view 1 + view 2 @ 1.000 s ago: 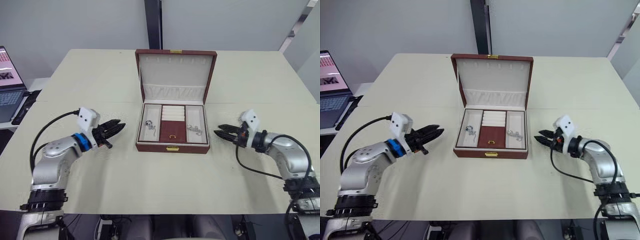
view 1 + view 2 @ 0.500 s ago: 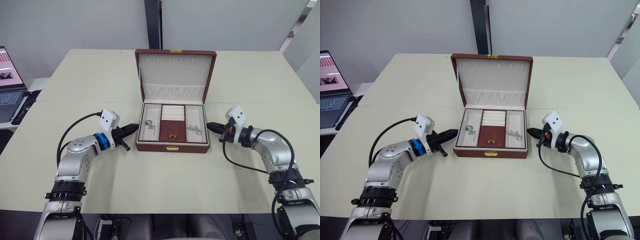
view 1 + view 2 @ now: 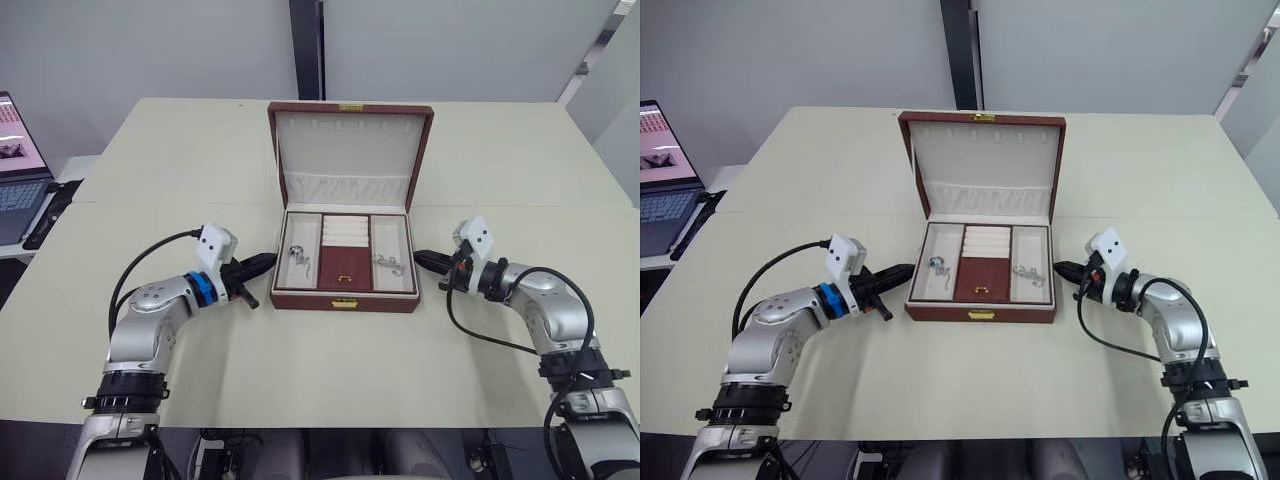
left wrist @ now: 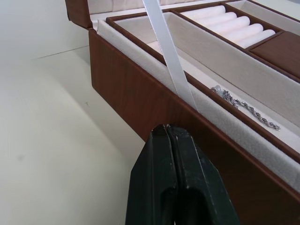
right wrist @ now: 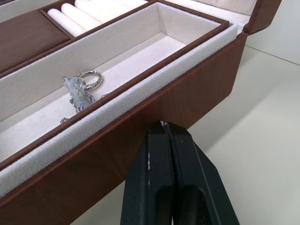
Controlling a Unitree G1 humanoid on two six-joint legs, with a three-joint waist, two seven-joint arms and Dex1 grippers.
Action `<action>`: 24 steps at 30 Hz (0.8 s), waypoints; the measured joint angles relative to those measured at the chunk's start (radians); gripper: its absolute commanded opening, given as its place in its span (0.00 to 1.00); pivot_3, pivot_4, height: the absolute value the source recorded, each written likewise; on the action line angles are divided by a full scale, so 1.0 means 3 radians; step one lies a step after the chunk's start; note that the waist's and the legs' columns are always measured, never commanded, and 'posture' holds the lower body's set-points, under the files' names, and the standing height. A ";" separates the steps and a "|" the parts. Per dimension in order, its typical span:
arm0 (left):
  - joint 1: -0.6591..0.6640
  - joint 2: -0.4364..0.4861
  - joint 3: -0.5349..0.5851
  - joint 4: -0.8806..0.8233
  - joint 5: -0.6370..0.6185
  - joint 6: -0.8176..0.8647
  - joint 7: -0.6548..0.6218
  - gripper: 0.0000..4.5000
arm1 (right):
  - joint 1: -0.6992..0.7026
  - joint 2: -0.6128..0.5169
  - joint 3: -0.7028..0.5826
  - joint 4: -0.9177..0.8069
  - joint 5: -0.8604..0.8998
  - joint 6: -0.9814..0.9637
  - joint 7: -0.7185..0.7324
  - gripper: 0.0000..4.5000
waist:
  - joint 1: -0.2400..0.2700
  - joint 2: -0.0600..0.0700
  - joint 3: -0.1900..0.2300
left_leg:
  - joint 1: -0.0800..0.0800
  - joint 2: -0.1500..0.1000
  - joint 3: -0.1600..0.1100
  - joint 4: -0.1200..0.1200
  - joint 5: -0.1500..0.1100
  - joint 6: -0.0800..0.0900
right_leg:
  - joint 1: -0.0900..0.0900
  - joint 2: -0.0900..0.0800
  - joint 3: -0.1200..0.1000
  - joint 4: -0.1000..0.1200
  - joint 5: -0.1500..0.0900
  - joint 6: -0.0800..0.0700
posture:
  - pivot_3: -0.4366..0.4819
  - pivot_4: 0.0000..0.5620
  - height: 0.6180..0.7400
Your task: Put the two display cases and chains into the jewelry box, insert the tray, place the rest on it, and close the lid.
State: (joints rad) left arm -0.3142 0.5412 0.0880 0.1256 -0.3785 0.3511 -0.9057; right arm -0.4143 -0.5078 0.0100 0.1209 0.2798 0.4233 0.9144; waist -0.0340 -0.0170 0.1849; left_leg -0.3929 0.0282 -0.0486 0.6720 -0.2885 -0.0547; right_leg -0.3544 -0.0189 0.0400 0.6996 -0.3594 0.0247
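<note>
The jewelry box is sitting near the middle of the table, a little toward its far edge, with the lid standing open behind it. The tray is already lying inside, and small silver pieces are resting in its two outer compartments: a chain with a ring at one end in the left one, and a ring with a pale trinket in the right one. The display cases cannot be seen; I judge they are lying under the tray.

Over the last second both arms have been closing in from the table's side edges. The left gripper is now pressing its fingers tightly together just beside the box's left wall, and the right gripper is doing the same at the right wall. The box itself is looking slightly shifted since half a second ago, drawn a little toward the near edge by the grippers.

That is suggesting the filling is finished and the arms are squaring or steadying the box before the lid is brought down. A white ribbon stay is running from lid to box.
</note>
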 measured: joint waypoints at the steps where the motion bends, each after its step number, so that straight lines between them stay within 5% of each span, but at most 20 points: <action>1: 0.0037 0.0010 0.0005 -0.0047 -0.0010 0.0024 0.0000 0.00 | 0.0035 -0.0001 0.0001 -0.0047 0.0020 0.0024 0.0000 0.01 | 0.0000 0.0000 0.0000 | 0.0000 0.0000 0.0000 0.0000 0.0000 0.0001 | 0.0000 0.0000 0.0000 0.0000 0.0000 0.0000 | 0.48 0.27 1.00; 13: 0.0908 0.0115 0.0235 -0.1138 -0.0214 0.0492 0.0111 0.00 | 0.0814 -0.0166 -0.0141 -0.1148 0.0238 0.0581 -0.0023 0.01 | 0.0006 0.0001 -0.0001 | 0.0002 0.0000 -0.0004 -0.0007 -0.0004 0.0006 | 0.0004 0.0000 -0.0001 -0.0005 0.0000 0.0000 | 0.48 0.27 1.00; 24: 0.1084 0.0181 0.0326 -0.1153 -0.0289 0.0389 0.0026 0.00 | 0.0957 -0.0195 -0.0162 -0.1349 0.0331 0.0725 -0.0030 0.01 | 0.0002 0.0001 -0.0001 | 0.0009 0.0001 -0.0003 -0.0007 -0.0003 0.0006 | 0.0007 0.0002 0.0001 -0.0001 0.0000 0.0000 | 0.48 0.27 1.00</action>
State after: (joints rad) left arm 0.0110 0.5955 0.1860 -0.2203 -0.4653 0.4677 -0.8980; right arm -0.1272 -0.5662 -0.0384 -0.2837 0.3790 0.6407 0.9053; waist -0.0333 -0.0168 0.1847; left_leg -0.3902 0.0284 -0.0496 0.6699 -0.2894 -0.0529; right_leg -0.3524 -0.0182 0.0402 0.6992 -0.3594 0.0247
